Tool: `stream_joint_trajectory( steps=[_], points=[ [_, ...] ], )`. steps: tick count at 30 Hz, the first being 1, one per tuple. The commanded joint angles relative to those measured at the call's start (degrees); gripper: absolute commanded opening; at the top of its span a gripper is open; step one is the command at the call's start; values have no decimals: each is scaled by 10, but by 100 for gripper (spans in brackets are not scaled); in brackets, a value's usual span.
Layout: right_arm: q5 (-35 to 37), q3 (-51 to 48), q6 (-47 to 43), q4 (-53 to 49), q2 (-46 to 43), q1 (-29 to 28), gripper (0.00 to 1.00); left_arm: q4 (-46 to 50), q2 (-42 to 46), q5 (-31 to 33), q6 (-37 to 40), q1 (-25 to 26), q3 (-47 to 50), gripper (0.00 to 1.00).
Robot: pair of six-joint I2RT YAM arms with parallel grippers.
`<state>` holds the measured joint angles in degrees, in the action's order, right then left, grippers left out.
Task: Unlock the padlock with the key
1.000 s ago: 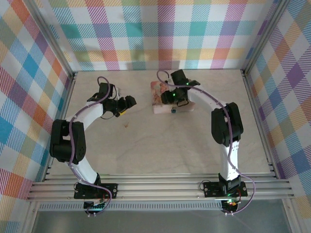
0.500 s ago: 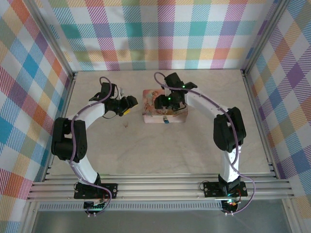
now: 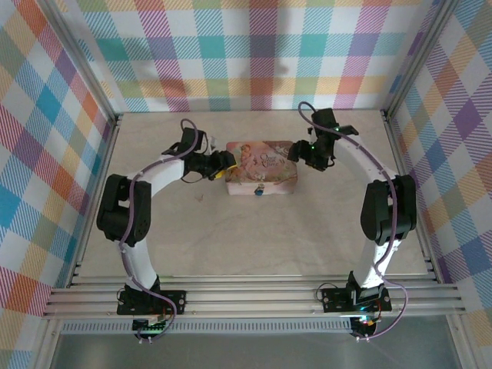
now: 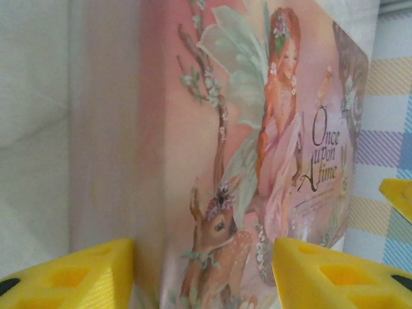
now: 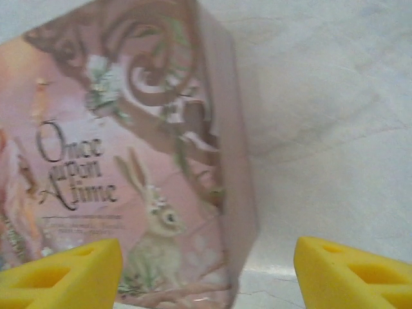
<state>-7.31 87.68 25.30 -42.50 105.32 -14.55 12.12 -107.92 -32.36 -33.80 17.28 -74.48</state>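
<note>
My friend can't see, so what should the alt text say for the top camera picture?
A pink box lies flat on a pale table, a tiny blue padlock at its near edge. The left gripper and right gripper reach in at its two ends.

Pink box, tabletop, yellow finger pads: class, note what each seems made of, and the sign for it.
Pink box: probably printed tin or card; smooth, faintly glossy illustrated lid; cannot tell which.
Tabletop: pale marble-look surface, slightly glossy, faint grey veins.
Yellow finger pads: moulded plastic or rubber, matt, with recessed pockets.
</note>
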Motion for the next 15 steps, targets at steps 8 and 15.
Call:
stream_joint_trajectory(
  steps=[8, 15],
  points=[
    [-65, -37, -3, -11, 21, 5, 70, -5, -98, -5, -35, 69, -132, 57],
    [-101, -33, -2, -2, 30, 5, 68, 15, -141, 12, -31, 87, -194, 58]
  ],
)
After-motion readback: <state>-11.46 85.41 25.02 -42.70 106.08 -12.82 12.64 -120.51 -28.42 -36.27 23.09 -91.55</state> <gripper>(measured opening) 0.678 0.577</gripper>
